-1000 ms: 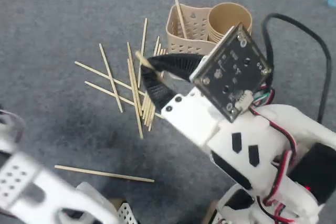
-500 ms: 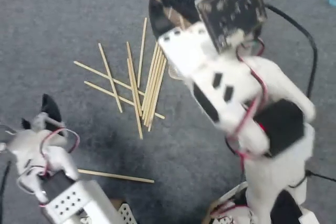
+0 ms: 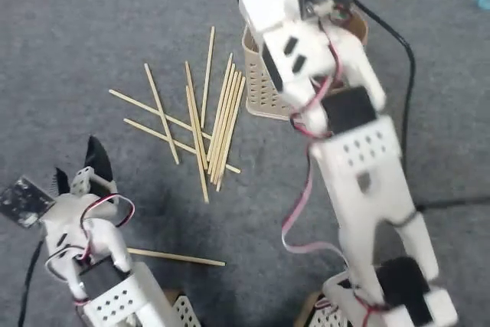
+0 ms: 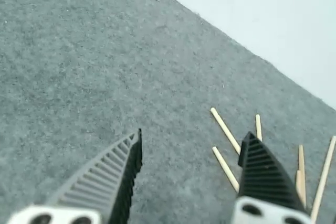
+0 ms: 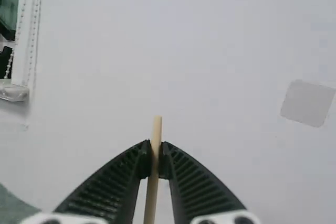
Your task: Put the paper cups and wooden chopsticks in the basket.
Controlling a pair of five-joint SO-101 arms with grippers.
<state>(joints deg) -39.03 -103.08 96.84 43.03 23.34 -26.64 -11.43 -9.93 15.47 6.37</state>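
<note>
At the left, the left gripper point(image 3: 75, 158) hovers low over the grey mat point(image 3: 92, 51) with its jaws spread wide and nothing between them. It tilts toward the far side of the table, and one lone chopstick point(image 3: 172, 256) lies near the arm's base. Toward the middle, the loose chopsticks point(image 3: 218, 124) lie scattered and partly bundled on the mat, just beside the basket point(image 3: 259, 82).

At the right, the right arm stretches up and forward above the basket. The right gripper point(image 5: 154, 146) points out at the wall and is clamped shut on a single held chopstick point(image 5: 156, 127), which pokes past the fingertips.

The step in hand looks like carrying this stick to the basket. The next move probably calls for tipping the wrist down until the stick hangs over the opening, then letting go. The left arm seems placed to go for the pile.
</note>
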